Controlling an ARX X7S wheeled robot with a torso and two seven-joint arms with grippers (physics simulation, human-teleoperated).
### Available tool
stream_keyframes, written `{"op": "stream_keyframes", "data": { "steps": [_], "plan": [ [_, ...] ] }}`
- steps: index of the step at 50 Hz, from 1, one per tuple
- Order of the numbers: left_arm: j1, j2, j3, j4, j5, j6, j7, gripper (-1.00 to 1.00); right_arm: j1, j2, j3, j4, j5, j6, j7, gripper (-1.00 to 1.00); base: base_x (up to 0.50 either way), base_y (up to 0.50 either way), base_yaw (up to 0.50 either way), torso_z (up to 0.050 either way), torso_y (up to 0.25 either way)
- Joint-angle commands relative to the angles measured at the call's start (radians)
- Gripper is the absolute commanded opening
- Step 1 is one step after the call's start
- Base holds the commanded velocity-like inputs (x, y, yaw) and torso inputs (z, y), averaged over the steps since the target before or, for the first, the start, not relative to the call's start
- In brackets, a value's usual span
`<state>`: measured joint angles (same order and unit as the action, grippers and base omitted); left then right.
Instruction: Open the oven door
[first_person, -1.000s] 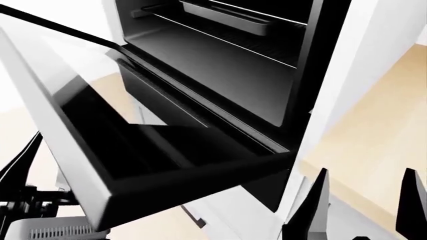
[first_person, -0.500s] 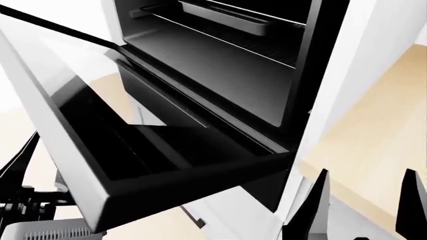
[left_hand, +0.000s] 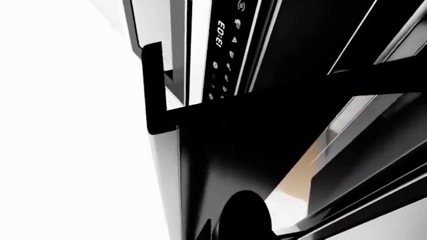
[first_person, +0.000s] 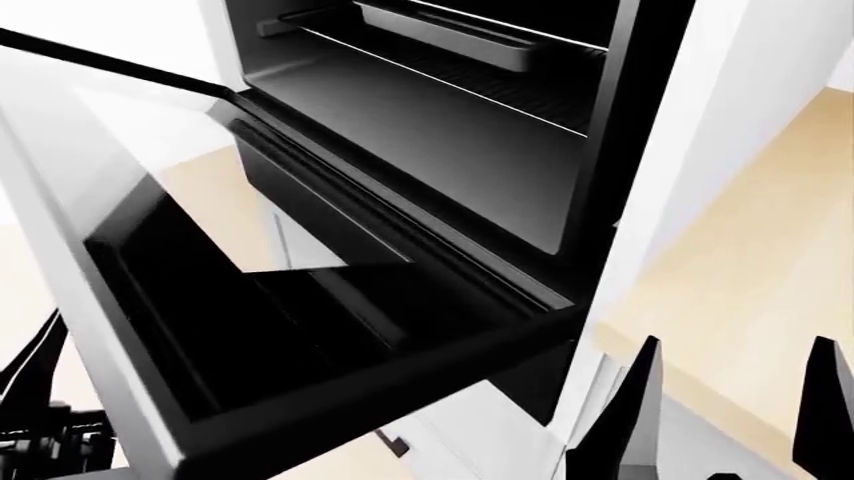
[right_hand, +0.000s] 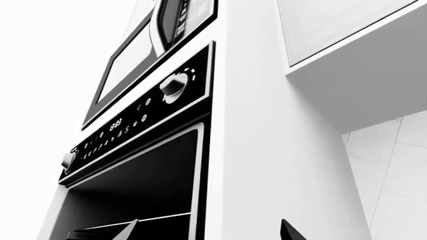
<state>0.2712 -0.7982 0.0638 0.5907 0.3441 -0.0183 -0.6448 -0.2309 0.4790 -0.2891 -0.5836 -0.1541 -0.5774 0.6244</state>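
At the head view's lower left edge the left hand (first_person: 34, 400) shows only as dark fingers under the dropped door, so I cannot tell how far it is parted or what it holds; the oven door (first_person: 254, 300) hangs swung down and outward above it, glass window up; behind lies the open oven cavity (first_person: 441, 130) with a tray (first_person: 454, 35) on its rack; at lower right the right hand (first_person: 727, 420) stands well clear of the door, fingers spread apart, empty.

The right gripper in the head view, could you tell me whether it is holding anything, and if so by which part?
Nothing is held: the right gripper is open in empty air, apart from the lowered oven door.
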Motion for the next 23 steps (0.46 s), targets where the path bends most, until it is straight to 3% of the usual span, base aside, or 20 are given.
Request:
{"op": "stream_keyframes", "data": {
  "steps": [1,23],
  "plan": [
    [-0.016,0.085,-0.149,-0.081,-0.038,0.041,-0.874,-1.00,0.000,0.002,0.001,0.004,0.003,-0.006,0.002,1.00,0.00,0.00,0.00,0.000,0.010],
    [-0.010,0.194,-0.161,-0.213,-0.009,0.140,-0.877,-1.00,-0.007,0.003,-0.002,0.006,-0.002,-0.012,0.006,1.00,0.00,0.00,0.00,0.001,0.002]
  ]
}}
